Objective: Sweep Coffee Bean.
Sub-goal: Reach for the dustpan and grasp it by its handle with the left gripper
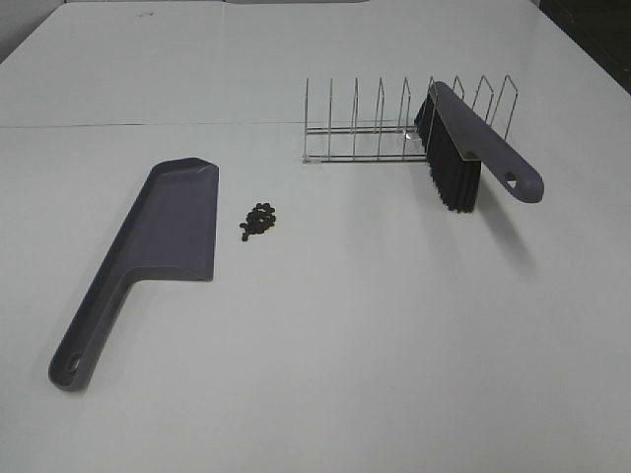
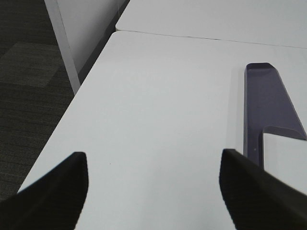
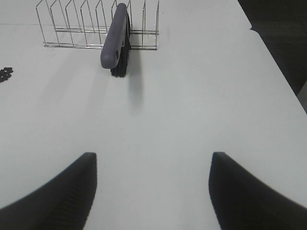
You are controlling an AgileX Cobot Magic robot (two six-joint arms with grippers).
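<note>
Lying piled just beside the dustpan [image 1: 177,232], the coffee beans [image 1: 259,220] look tiny, light and quick to roll, so the brush [image 1: 475,130] handle is where to hold, and the left gripper [image 2: 153,191] and right gripper [image 3: 153,191] are spread apart and empty.

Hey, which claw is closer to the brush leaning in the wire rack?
Right. The right claw is open with the brush ahead of it; the left claw is beside the dustpan, across the table from the brush.
</note>
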